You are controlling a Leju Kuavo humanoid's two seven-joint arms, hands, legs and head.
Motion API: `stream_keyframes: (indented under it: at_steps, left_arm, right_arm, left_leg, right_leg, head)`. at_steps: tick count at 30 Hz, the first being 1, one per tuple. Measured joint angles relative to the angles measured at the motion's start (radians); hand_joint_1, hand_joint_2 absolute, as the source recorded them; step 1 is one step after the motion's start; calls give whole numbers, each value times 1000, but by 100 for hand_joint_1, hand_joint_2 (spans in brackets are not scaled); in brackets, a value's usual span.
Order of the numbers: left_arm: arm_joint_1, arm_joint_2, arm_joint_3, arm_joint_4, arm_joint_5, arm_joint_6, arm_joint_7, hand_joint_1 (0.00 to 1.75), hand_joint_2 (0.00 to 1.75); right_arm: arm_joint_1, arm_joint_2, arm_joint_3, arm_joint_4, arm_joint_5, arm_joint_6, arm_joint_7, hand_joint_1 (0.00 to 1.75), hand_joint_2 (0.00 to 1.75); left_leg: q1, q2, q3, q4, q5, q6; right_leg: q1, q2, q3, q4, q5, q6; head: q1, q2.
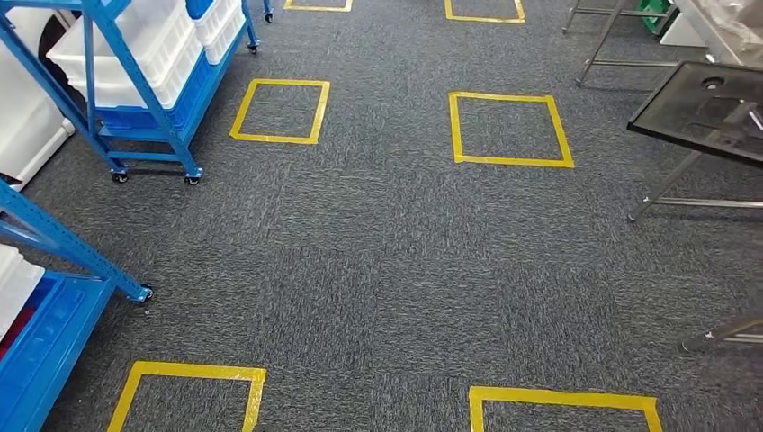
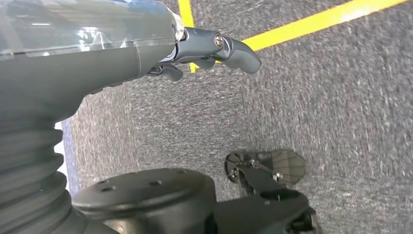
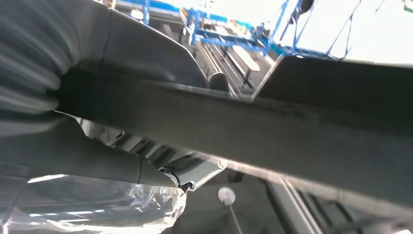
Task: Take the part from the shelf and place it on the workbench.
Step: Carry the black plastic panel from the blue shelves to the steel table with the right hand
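In the right wrist view a long, dark, flat metal part [image 3: 272,126] runs across the picture. My right hand [image 3: 97,156] grips it, the grey thumb under it and a dark fingertip [image 3: 217,80] over its far edge. Blue shelving [image 3: 229,34] stands blurred beyond the part. My left hand [image 2: 204,48] hangs over the grey carpet and holds nothing, its thumb stretched out and its darker fingers loosely bent. In the head view the dark part shows at the right, in front of a workbench [image 1: 697,112] on metal legs. A blue shelf rack [image 1: 135,81] with white bins stands at the far left.
Grey carpet with yellow tape squares [image 1: 509,129] lies ahead. A second blue rack [image 1: 54,297] juts in at the near left. Metal table legs [image 1: 724,333] show at the near right, and another frame [image 1: 612,36] stands at the far right.
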Motion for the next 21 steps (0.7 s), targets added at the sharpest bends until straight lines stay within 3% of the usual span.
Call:
stream_keyframes:
  at_steps: [2, 3, 5, 6, 8, 10, 11, 12, 13, 14, 16, 18, 19, 20, 21]
  left_arm:
    - [0, 0, 0, 0, 0, 0, 1, 0, 175]
    - [0, 0, 0, 0, 0, 0, 1, 0, 175]
    - [-1, 0, -2, 0, -1, -3, 1, 0, 175]
    - [-1, 1, -3, 0, -3, -6, 0, 0, 175]
    - [-2, 3, -7, 0, -9, -11, -1, 0, 175]
    - [1, 7, -10, 1, -16, -11, 5, 0, 175]
    - [2, 10, -12, 2, -18, -10, 10, 0, 175]
    - [2, 13, -15, 2, -18, -9, 16, 0, 175]
    - [1, 15, -19, 2, -19, -9, 22, 0, 175]
    - [0, 17, -22, 2, -19, -8, 27, 0, 175]
    - [1, 20, -28, 2, -20, -9, 35, 0, 175]
    - [2, 22, -31, 2, -20, -10, 39, 0, 175]
    - [2, 23, -32, 3, -20, -11, 40, 0, 175]
    - [0, 22, -32, 2, -19, -12, 41, 0, 175]
    - [-2, 21, -33, 3, -19, -13, 41, 0, 175]
  right_arm:
    - [11, 1, 9, -7, -4, 1, 3, 175, 175]
    - [16, 1, 12, -10, -5, 2, 3, 175, 175]
    - [22, 1, 19, -13, -6, 7, 2, 175, 175]
    - [24, 1, 22, -13, -5, 9, 2, 175, 175]
    - [28, 2, 28, -13, 1, 10, 8, 175, 175]
    - [29, 5, 34, -10, 6, 11, 23, 175, 175]
    - [28, 7, 37, -6, 7, 13, 29, 175, 175]
    - [26, 8, 38, 2, 7, 16, 35, 175, 175]
    - [23, 8, 39, 11, 6, 17, 38, 175, 175]
    - [20, 8, 39, 20, 6, 19, 41, 175, 175]
    - [13, 7, 39, 40, 5, 18, 48, 175, 175]
    - [3, 9, 39, 66, 11, 15, 55, 175, 175]
    - [-3, 10, 39, 81, 19, 14, 58, 175, 175]
    - [-11, 10, 39, 100, 29, 13, 61, 175, 175]
    - [-22, 11, 40, 121, 43, 12, 63, 175, 175]
  left_leg:
    - [-6, 21, 0, 7, -9, -10]
    - [-8, 31, 1, 9, -13, -16]
    - [-9, 51, 4, 10, -20, -26]
    - [-7, 46, 4, 17, -28, -31]
    - [-2, -1, -23, 80, -69, -39]
    - [2, -50, -89, 217, -130, -40]
    - [2, -57, -122, 281, -149, -39]
    - [2, -60, -142, 313, -148, -37]
    - [2, -62, -145, 309, -129, -34]
    - [2, -68, -128, 264, -93, -30]
    - [4, -113, -72, 127, -22, -20]
    - [6, -152, -38, 44, 5, -16]
    - [6, -154, -33, 34, 3, -15]
    - [4, -142, -30, 27, 5, -12]
    - [3, -128, -26, 19, 11, -8]
  right_leg:
    - [9, -31, 50, -96, 25, -10]
    - [14, -35, 54, -108, 23, -17]
    - [15, -8, 51, -107, 26, -28]
    - [14, 4, 51, -109, 27, -33]
    - [9, 24, 53, -112, 29, -44]
    - [10, 46, 53, -111, 29, -50]
    - [11, 59, 52, -111, 29, -51]
    - [12, 73, 52, -110, 29, -52]
    - [13, 87, 52, -108, 29, -52]
    - [13, 101, 53, -107, 29, -52]
    - [12, 128, 51, -105, 30, -49]
    - [8, 154, 44, -104, 34, -39]
    - [5, 168, 40, -106, 37, -31]
    - [1, 181, 37, -109, 42, -22]
    - [-2, 179, 33, -109, 43, -16]
  head:
    - [0, 0]
    - [0, 0]
    - [0, 0]
    - [0, 0]
    - [0, 0]
    - [0, 0]
    - [0, 0]
    - [0, 0]
    - [0, 0]
    - [0, 0]
    - [0, 0]
    - [0, 0]
    - [0, 0]
    - [0, 0]
    - [0, 0]
